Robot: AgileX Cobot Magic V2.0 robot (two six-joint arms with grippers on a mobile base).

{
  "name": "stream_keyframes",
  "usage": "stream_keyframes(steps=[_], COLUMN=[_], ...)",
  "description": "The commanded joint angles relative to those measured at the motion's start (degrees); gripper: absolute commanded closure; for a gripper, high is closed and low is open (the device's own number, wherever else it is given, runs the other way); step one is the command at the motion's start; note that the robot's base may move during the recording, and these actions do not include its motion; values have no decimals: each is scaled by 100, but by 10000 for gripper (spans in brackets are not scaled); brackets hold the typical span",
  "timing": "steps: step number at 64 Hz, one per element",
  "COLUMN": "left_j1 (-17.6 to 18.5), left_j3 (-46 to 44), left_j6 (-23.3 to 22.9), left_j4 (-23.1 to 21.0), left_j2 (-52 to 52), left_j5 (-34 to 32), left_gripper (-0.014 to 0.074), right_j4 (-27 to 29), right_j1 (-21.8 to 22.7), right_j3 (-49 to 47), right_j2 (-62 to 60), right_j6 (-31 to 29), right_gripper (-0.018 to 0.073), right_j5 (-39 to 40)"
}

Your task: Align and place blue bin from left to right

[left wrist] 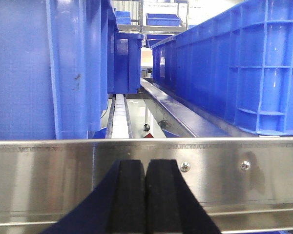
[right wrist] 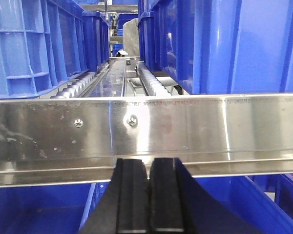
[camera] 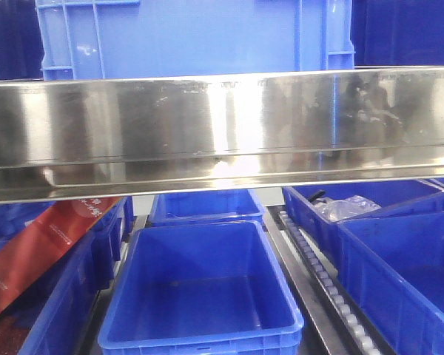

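1. Bins fill every view: on the upper shelf level, the blue bin (camera: 192,37) sits behind the steel rail (camera: 222,133), at 12 o'clock in the front view, its ribbed wall facing the camera.
2. From the left wrist, the left pincer (left wrist: 145,200) rests at 6 o'clock with its two black pads pressed together, clenched on nothing, just in front of the rail (left wrist: 146,175).
3. Beyond that rail, one blue bin (left wrist: 44,68) stands at 10 o'clock and another bin (left wrist: 234,68) at 2 o'clock; both run lengthwise away from the camera, with a roller track (left wrist: 119,114) between them.
4. From the right wrist, the right pincer (right wrist: 147,197) is likewise closed and empty at 6 o'clock, just below the rail (right wrist: 146,131).
5. Past it, a bin (right wrist: 219,44) stands at 1 o'clock and another (right wrist: 34,44) at 10 o'clock, long axes receding beside the rollers (right wrist: 151,80).
6. On the lower level, an empty bin (camera: 203,288) lies at 6 o'clock, long axis pointing away.
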State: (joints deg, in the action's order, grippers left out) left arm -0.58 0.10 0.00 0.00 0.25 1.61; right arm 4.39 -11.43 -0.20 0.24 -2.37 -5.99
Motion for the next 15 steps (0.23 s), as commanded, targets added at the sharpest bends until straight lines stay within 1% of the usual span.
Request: stream_keyframes(steps=[1,15], left_j1=[-17,-17], left_j3=[-10,-10], left_j6=[0,0], left_j4=[-39,-39], left_j2=[-25,-25], left_j5=[-97,-97], left_gripper=[708,708], right_j4=[-13,-13], right_j1=[42,42], right_j3=[20,20], right_j2=[-24,-24], right_j6=[-41,-41], right_gripper=[713,713], right_j5=[57,57])
